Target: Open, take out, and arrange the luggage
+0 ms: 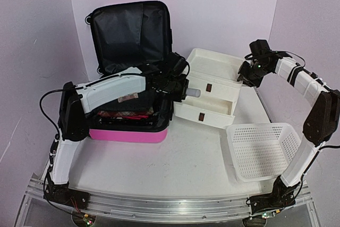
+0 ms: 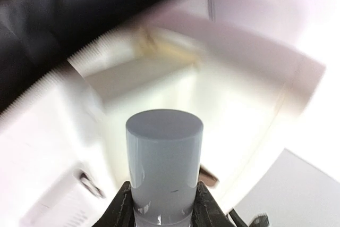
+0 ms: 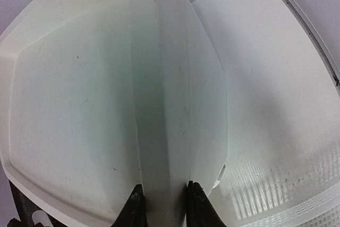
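Observation:
The luggage [image 1: 127, 134], a hot-pink suitcase, lies open at the left with its black-lined lid [image 1: 130, 30] upright and clothes inside. My left gripper [image 1: 183, 91] reaches out over the suitcase's right edge, shut on a grey cylinder [image 1: 194, 93] that points at the white drawer stack [image 1: 212, 86]. In the left wrist view the grey cylinder [image 2: 164, 158] stands between the black fingers [image 2: 119, 208] of the left gripper [image 2: 162, 206]. My right gripper [image 1: 245, 75] is at the stack's right side. In the right wrist view the right gripper [image 3: 163, 206] is shut on a white drawer wall [image 3: 159, 104].
A white mesh basket [image 1: 263, 150] stands at the front right beside the right arm, and the basket [image 3: 281, 195] also shows in the right wrist view. The drawer stack has two fronts with brown handles [image 1: 202, 116], only the lower one pulled out. Purple walls enclose the table.

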Tool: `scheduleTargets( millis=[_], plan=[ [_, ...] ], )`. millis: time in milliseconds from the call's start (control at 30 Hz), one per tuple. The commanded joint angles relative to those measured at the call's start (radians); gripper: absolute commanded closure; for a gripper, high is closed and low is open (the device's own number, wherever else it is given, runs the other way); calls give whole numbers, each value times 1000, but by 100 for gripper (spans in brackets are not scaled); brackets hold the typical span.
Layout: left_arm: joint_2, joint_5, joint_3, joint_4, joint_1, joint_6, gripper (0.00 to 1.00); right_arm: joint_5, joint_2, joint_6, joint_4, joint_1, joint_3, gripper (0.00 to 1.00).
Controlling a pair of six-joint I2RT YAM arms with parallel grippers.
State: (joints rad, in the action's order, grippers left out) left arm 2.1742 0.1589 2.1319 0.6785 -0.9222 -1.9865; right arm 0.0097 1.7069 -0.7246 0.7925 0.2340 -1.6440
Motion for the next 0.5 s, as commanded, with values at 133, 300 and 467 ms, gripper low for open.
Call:
scheduleTargets(
  millis=[133, 300, 467],
  plan=[
    [136, 66, 264, -63, -70, -31, 83, -147, 41, -32, -39, 1, 64, 100],
    [183, 129, 297, -106, -75, 22, 81, -184, 18, -2, -67, 2, 89, 100],
    [255, 123, 334, -184, -75, 41, 81, -165, -13, 11, -74, 2, 115, 100]
  ],
)
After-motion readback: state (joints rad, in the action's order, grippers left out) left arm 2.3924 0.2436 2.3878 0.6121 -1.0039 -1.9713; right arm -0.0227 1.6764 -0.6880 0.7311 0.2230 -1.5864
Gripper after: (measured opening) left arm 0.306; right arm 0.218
